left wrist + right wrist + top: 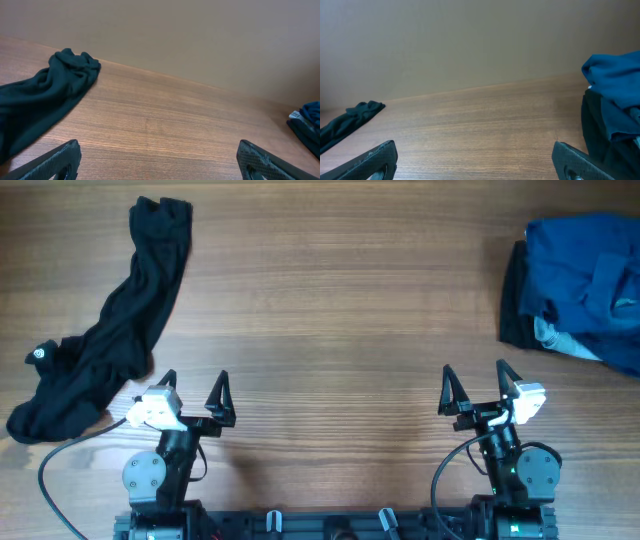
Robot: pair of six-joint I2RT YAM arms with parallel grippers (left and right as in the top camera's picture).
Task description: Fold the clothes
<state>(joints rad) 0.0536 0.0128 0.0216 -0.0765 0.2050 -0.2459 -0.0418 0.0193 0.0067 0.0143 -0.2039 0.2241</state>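
A long black garment [110,330] lies crumpled down the left side of the table, with a small white logo near its lower end; it also shows in the left wrist view [40,95] and far off in the right wrist view [347,122]. A pile of clothes sits at the right edge: a medium-blue T-shirt [590,280] over black and pale grey pieces, seen as the blue T-shirt [615,95] in the right wrist view. My left gripper [195,385] stands open just right of the black garment's lower end. My right gripper [475,380] is open below and left of the pile. Both hold nothing.
The wooden table [330,310] stretches between the two heaps. A black cable [55,460] loops beside the left arm's base at the front edge. A plain beige wall [200,35] stands behind the table's far edge.
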